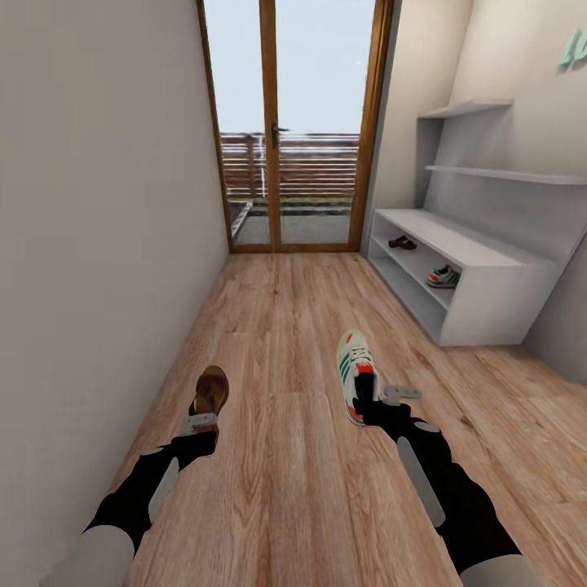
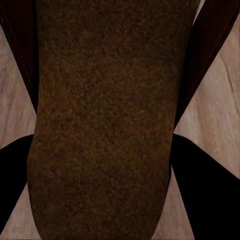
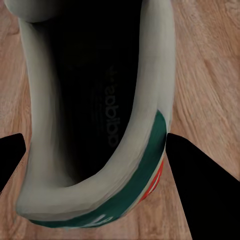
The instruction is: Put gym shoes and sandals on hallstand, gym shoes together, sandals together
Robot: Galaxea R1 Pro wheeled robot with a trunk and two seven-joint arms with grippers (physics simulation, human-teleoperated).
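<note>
Nearest, left gripper (image 1: pixel 202 425): jaws clamped on a brown sandal (image 1: pixel 211 392), fingers (image 2: pixel 205 200) pressing both of its sides, above the corridor floor (image 1: pixel 277 481).
Right gripper (image 1: pixel 377 401): jaws pinching the heel of a white gym shoe (image 1: pixel 355 371); fingers (image 3: pixel 195 190) flank the heel.
Farther, hallstand (image 1: pixel 481 306): second gym shoe (image 1: pixel 443 277) and second sandal (image 1: pixel 402 242) lie apart in the lower bay.
Far end: glazed door (image 1: pixel 293 122).

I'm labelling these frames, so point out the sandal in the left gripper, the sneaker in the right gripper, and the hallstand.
sandal (image 1: pixel 211 390), head view, tan insole.
sneaker (image 1: pixel 355 368), head view, laced upper.
hallstand (image 1: pixel 456 238), head view, bench top.
</note>
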